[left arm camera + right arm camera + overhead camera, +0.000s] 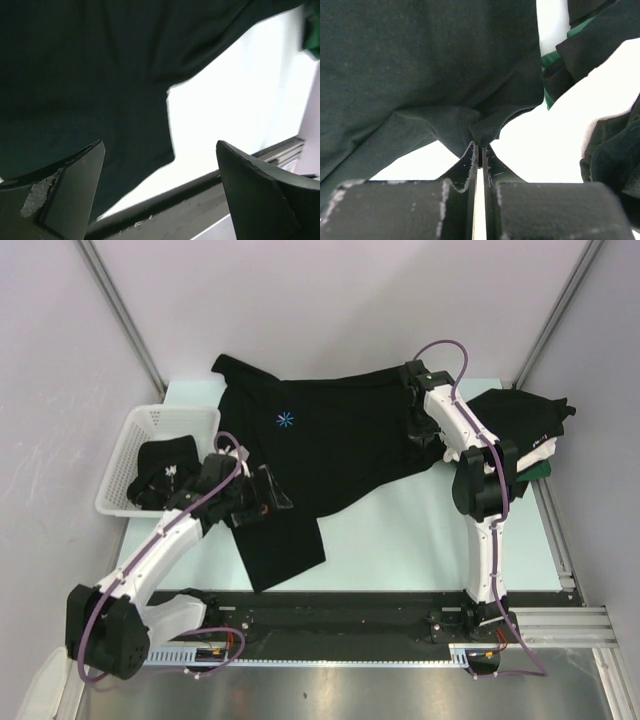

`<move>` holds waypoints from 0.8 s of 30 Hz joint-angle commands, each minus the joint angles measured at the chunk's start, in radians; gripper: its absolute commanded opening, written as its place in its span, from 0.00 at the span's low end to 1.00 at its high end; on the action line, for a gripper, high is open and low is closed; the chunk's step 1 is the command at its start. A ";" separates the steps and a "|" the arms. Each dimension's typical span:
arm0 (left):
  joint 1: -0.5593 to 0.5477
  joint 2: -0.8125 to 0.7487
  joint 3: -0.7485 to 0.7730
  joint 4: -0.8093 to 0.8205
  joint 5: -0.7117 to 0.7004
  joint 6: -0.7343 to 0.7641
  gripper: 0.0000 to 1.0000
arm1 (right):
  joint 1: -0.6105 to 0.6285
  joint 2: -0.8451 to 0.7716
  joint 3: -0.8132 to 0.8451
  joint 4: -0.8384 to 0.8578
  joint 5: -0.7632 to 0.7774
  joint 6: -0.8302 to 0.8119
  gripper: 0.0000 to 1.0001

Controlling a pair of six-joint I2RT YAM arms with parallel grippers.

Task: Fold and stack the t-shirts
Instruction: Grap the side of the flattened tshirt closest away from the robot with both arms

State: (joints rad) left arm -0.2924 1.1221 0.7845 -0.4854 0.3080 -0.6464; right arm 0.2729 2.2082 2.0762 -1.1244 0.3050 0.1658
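Black soft-cloth short-sleeved t-shirt with a small blue starburst chest mark [340, 440] lay spread across the middle of the pale green table [400, 540]. Collar end pointed toward 9 o'clock and one flap trailed toward 6 o'clock.

My right fingers [479, 146] were pressed together on a pinch of the shirt's edge at its 3 o'clock side, cloth bunched into a small peak at the tips. My left fingers [160, 145] stood wide apart with nothing between them. They hovered over the shirt's 7-8 o'clock part, cloth edge and bare table below.

Handling, my judgement: light, limp, no stiffness. It would sag between two holds and drag and wrinkle on the table. Not fragile, not slippery. Best taken at an edge or corner (hem, shoulder seam), not mid-panel, where it would only tent up. The left hold probably belonged on the near edge, away from my right pinch, so the cloth could pull flat.

Containers: white plastic mesh basket [150, 425] at 9 o'clock, just beside the shirt, held a crumpled black garment with white print [165, 472]. Couldn't tell if more lay under it.

At 3 o'clock, by my right arm, sat a pile of black shirts [520, 410] with a strip of green cloth [540, 472] showing at its 6 o'clock side. How neatly folded, couldn't tell.
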 commanded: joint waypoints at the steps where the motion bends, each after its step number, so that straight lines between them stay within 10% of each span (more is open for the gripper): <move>1: -0.088 -0.099 -0.077 -0.111 -0.099 -0.094 0.97 | 0.012 -0.065 -0.001 0.002 -0.020 0.011 0.00; 24: -0.439 -0.269 -0.258 -0.420 -0.468 -0.461 0.95 | 0.022 -0.067 -0.016 0.009 -0.056 0.020 0.00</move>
State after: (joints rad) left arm -0.7109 0.8711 0.5560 -0.8581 -0.1207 -1.0248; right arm 0.2871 2.2044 2.0590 -1.1206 0.2600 0.1734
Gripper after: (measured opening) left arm 0.955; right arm 0.035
